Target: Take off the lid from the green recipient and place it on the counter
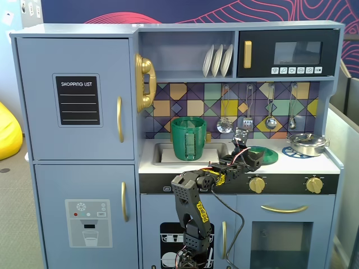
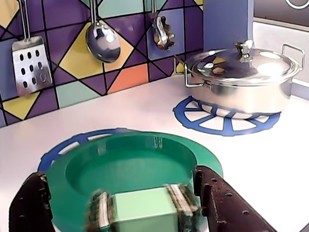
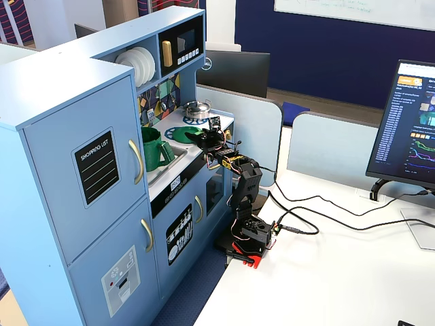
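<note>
The green lid lies flat on the white counter, over a blue burner mark. Its light green handle sits between my two dark fingers with a gap on each side. My gripper is open and straddles the handle. In a fixed view the lid lies right of the sink, with the gripper at its near-left edge. The green recipient stands open-topped in the sink, left of the gripper; it also shows in the other fixed view.
A silver lidded pan sits on the second burner mark to the right of the lid. Utensils, among them a ladle, hang on the tiled back wall. The recessed sink is left of the lid.
</note>
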`<action>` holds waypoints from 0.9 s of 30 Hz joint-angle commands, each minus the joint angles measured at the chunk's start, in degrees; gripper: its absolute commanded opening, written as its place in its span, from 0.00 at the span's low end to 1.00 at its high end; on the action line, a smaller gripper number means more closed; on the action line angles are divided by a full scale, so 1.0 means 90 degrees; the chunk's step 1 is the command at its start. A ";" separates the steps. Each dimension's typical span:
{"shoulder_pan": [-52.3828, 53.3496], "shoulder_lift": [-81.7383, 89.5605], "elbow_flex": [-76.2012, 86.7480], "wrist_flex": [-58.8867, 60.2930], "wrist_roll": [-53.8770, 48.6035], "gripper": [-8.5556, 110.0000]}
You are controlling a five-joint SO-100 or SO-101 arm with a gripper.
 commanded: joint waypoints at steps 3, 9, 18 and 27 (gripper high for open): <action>0.0088 0.1006 -0.0176 0.0586 -0.0010 0.35; 0.0020 0.3135 -0.0117 0.3721 0.0098 0.35; -0.0947 0.5684 0.1250 0.7598 -0.0605 0.25; -0.2754 0.6357 0.2402 1.0010 -0.0166 0.07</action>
